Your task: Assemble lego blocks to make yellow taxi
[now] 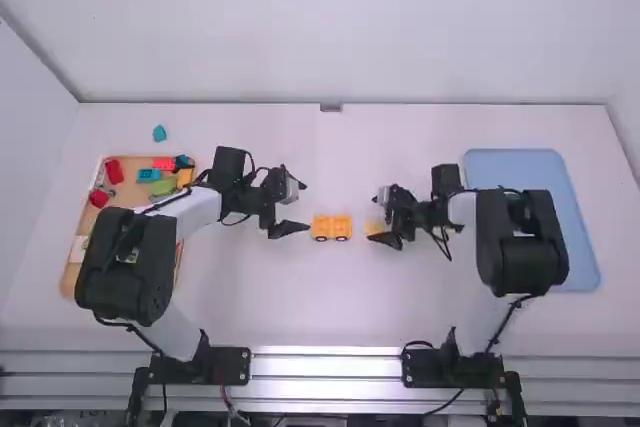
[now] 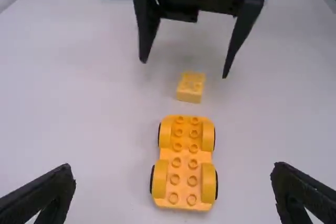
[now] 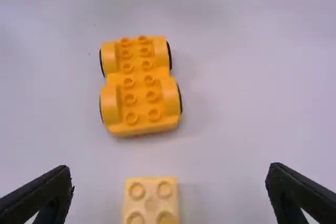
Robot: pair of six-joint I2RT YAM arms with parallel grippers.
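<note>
Chassis: yellow-orange wheeled base (image 1: 331,227), on the worktop (image 1: 330,307), mid-span between the two arms; upright, studs up, bare on top.
Chassis wheels: four, dark rims at the sides.
Chassis studs: two rows running lengthwise; long side points from one claw toward the other.
Small brick: pale yellow, two-by-two studs (image 3: 151,201), studs up on the worktop, just to the right of the chassis in the high view; near it, apart, not joined.
Right claw: (image 1: 374,217) spread wide, fingers to either side of the small brick, none touching it.
Left claw: (image 1: 300,207) spread wide, pinching nothing, just beside the chassis on its left end in the high view.
Tan tray: (image 1: 70,282) left side of the worktop, partly behind the left arm (image 1: 126,265).
Tray contents: red pieces (image 1: 114,171), teal piece (image 1: 148,175), green piece (image 1: 163,187), yellow piece (image 1: 185,178); some overlap, exact count can't tell.
Loose teal block: (image 1: 160,133) on the worktop past the tan tray's far edge, outside it.
Blue tray: (image 1: 515,167) right side of the worktop, partly covered by the right arm (image 1: 520,245).
Back wall: white (image 1: 330,27), beyond the worktop's far edge.
</note>
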